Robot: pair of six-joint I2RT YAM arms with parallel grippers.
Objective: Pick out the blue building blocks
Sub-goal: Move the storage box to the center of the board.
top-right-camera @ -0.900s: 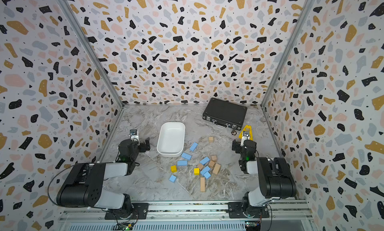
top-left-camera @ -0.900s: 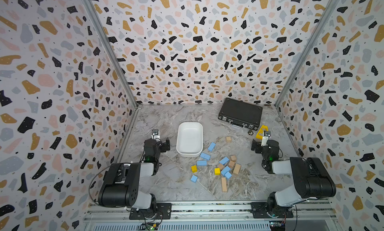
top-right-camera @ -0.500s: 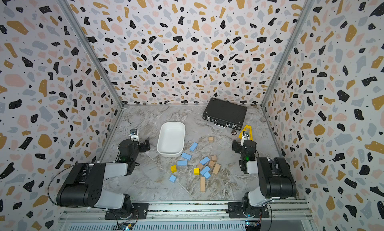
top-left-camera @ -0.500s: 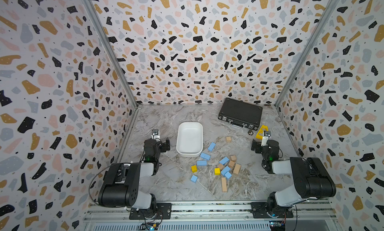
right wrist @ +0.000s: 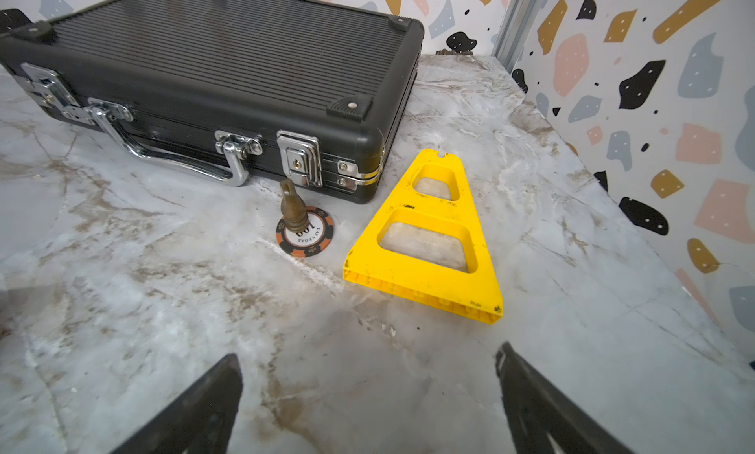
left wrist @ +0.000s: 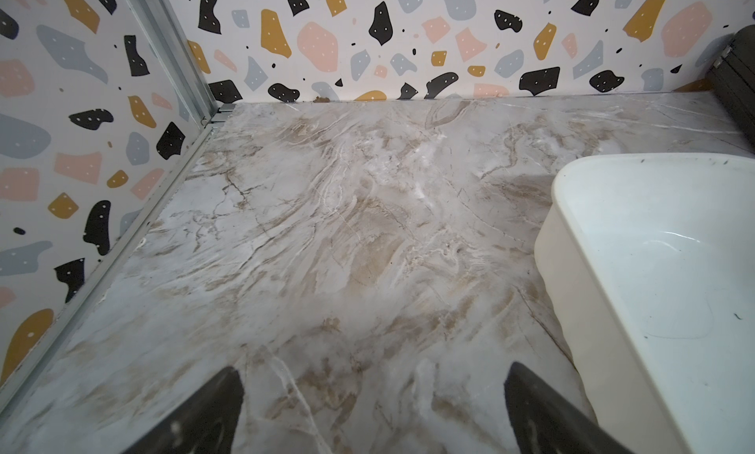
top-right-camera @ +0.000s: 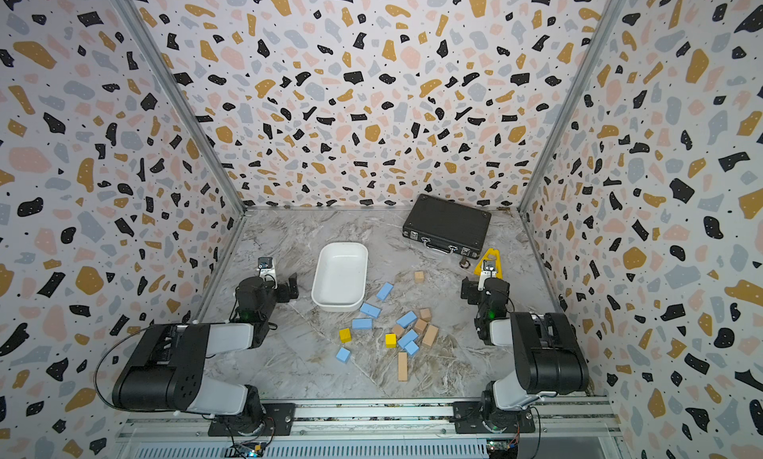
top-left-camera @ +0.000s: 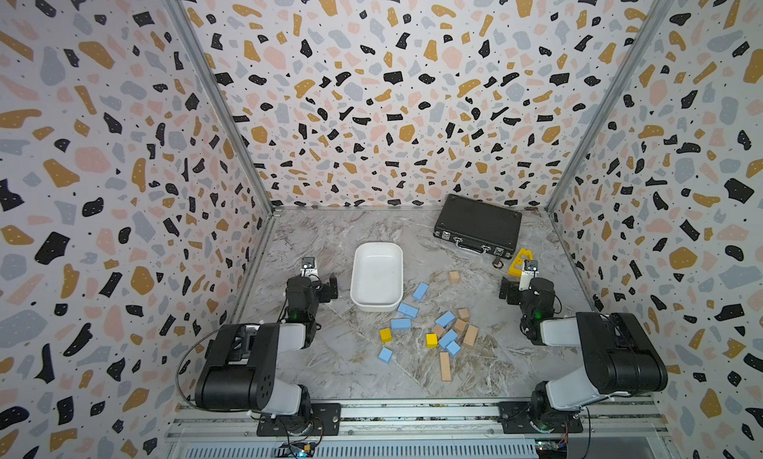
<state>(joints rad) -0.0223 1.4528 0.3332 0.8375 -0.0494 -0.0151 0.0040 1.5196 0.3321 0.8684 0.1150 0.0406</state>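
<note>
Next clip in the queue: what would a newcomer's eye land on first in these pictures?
The loud terrazzo-patterned walls dominate, then the scatter of small light-blue building blocks, yellow cubes and tan wooden blocks mid-table. Just beyond them, leftward, sits an empty white rectangular plastic tub, with a black ribbed hard case at the far right corner.

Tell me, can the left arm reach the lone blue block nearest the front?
Probably yes: the left hand is open and bare table lies between it and that blue block, though a yellow cube sits close.
</note>
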